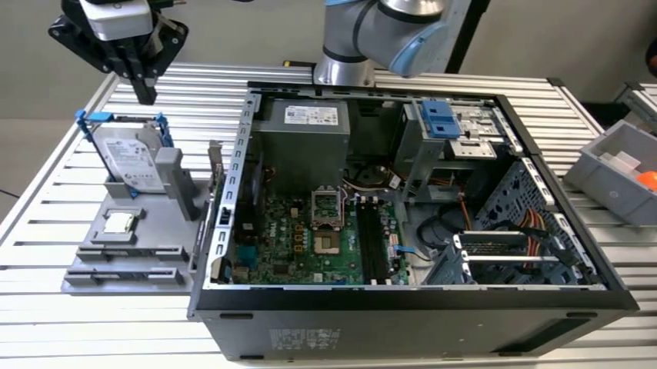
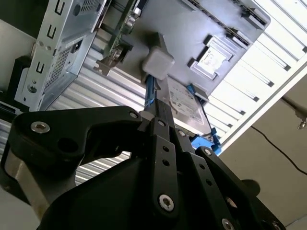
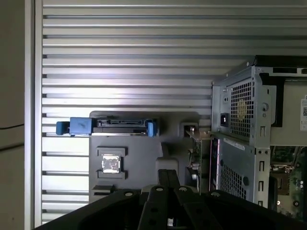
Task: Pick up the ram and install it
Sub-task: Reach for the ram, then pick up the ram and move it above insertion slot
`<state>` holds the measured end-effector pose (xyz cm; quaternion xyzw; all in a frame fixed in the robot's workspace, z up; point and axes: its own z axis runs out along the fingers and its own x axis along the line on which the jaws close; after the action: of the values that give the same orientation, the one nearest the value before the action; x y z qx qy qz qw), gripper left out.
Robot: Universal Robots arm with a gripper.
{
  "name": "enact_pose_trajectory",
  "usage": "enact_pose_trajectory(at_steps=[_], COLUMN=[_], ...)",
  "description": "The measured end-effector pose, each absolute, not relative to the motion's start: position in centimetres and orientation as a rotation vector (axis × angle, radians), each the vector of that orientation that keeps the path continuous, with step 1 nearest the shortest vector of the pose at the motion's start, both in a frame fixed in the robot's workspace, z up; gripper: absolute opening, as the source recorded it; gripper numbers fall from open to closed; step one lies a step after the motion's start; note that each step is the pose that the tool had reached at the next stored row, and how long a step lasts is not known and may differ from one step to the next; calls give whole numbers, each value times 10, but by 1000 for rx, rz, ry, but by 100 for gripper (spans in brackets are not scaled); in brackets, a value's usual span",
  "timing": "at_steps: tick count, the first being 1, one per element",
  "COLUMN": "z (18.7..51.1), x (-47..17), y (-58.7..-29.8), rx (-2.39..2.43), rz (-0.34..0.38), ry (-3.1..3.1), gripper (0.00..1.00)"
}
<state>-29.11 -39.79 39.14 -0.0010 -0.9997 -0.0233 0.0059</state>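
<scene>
Exterior view, read from its left to its right; all places are given against the open computer case [image 1: 411,307].

- Gripper [image 1: 147,91]: hangs high, well off the case's outer side wall and above the grey parts fixture [image 1: 165,231]. In both wrist views the fingers [image 3: 168,175] lie closed together, and I can see nothing between them. Judged empty.
- Fixture, just beside the case wall on the slatted table [image 1: 61,323]: holds a hard drive [image 1: 131,157] upright in its blue-edged bracket. The gripper is nearest to this. A small square processor chip [image 1: 121,223] lies flat in a pocket beside the drive.
- Ram: cannot pick it out for certain. The best candidate is a dark strip [image 1: 123,271] in the long slot at the fixture's end farthest from the hard drive. It is too thin and dark to confirm.
- Between fixture and case, first wrist view: a green card with a metal bracket [image 3: 195,151] stands on edge.
- Inside the case: motherboard [image 1: 277,246] and bare processor socket [image 1: 326,223]. The black memory slots [image 1: 371,240] are beside the socket, and I see no green stick standing in them.
- Beyond the case's far side: a grey bin [image 1: 616,165].

Status (judgement): nothing grasped and nothing seated, so both pick-up and installation remain to be done.
</scene>
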Motion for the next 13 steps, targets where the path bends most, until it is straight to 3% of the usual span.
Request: enact_pose_trajectory(at_steps=[13], z=[391], x=[-312], y=[-398], rx=[32], rz=[-73], ry=[-3128], gripper=[0])
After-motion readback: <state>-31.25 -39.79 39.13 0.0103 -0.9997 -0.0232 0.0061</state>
